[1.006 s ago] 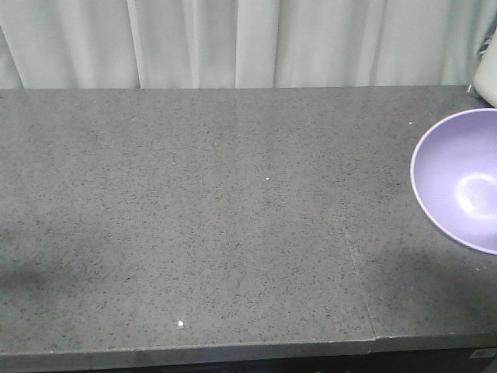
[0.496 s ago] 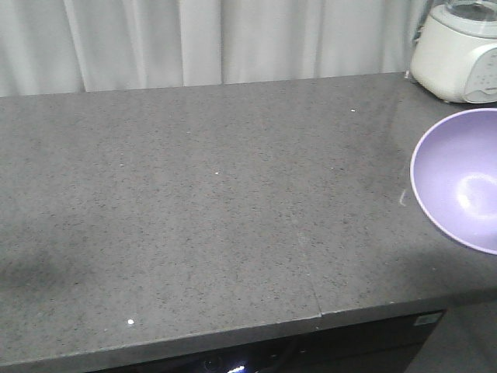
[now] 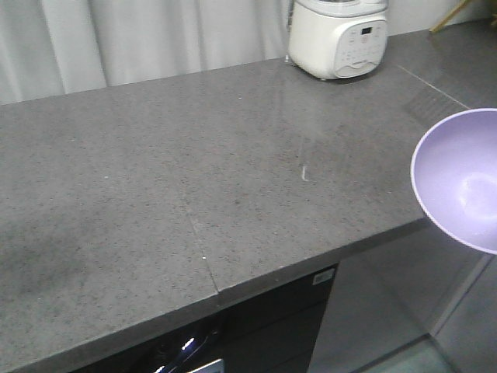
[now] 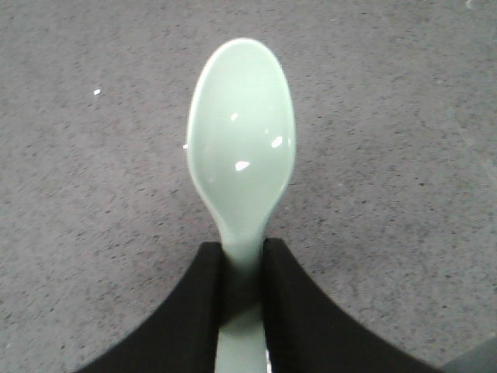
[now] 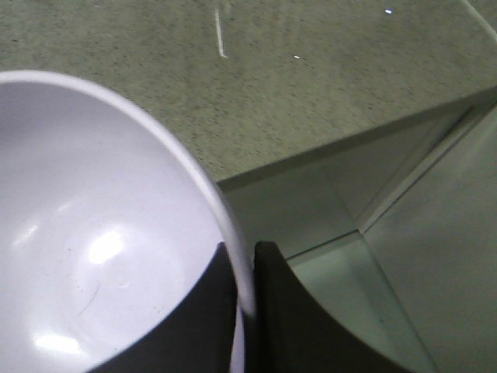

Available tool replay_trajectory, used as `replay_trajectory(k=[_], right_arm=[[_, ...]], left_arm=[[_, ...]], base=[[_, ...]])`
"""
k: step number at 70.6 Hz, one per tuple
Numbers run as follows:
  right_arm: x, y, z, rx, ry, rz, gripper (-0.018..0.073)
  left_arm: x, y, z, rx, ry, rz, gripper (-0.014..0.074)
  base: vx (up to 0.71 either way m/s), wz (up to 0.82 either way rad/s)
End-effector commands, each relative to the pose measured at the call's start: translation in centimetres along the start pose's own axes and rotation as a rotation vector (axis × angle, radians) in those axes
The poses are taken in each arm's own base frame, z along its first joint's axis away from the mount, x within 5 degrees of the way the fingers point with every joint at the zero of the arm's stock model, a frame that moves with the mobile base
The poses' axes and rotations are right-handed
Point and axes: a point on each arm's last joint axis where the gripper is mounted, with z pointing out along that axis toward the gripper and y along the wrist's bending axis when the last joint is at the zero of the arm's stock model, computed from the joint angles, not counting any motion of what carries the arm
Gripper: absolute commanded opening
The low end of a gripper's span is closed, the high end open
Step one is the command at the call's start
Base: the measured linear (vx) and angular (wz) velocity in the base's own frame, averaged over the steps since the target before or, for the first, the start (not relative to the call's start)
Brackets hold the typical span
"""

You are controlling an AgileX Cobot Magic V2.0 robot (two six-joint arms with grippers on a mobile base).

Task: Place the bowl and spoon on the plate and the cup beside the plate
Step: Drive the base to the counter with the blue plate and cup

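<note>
Bowl [image 5: 93, 233] looks light, rigid, slick: my right gripper [image 5: 245, 260] pinches its rim, left gripper [image 4: 241, 255] clamps spoon [image 4: 241, 148] handle (bowl overhangs counter [image 3: 194, 155] edge)

Tally: one lavender bowl [image 3: 458, 179], 3 o'clock in the front view. One mint-green spoon [image 4: 241, 148]. One white appliance [image 3: 338, 39], 1 o'clock. One grey speckled worktop [image 3: 155, 171]. Two tools: left tool [image 4: 242, 303], right tool [image 5: 245, 272].

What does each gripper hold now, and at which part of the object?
The left gripper holds the spoon by its handle. The right gripper holds the bowl by its rim, pinched from inside and outside.
</note>
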Motion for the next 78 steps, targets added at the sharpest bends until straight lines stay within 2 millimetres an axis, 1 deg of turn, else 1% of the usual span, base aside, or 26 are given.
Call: replay_trajectory(k=[1,42,78], right_arm=[[-1.09,-0.10,-1.01,0.000,-0.098,0.001,-0.0006],[-1.09,-0.10,-1.01,0.000,-0.098,0.001,-0.0006],[-1.09,-0.10,-1.01,0.000,-0.098,0.001,-0.0006]], left_arm=[[-0.55,-0.26,-1.32,0.012,-0.090,0.003,-0.0006],[-0.55,-0.26,-1.32,0.012,-0.090,0.003,-0.0006],[-0.55,-0.26,-1.32,0.012,-0.090,0.003,-0.0006]], base=[[-0.06,-0.54],[-0.04,-0.48],[0.02,-0.49]])
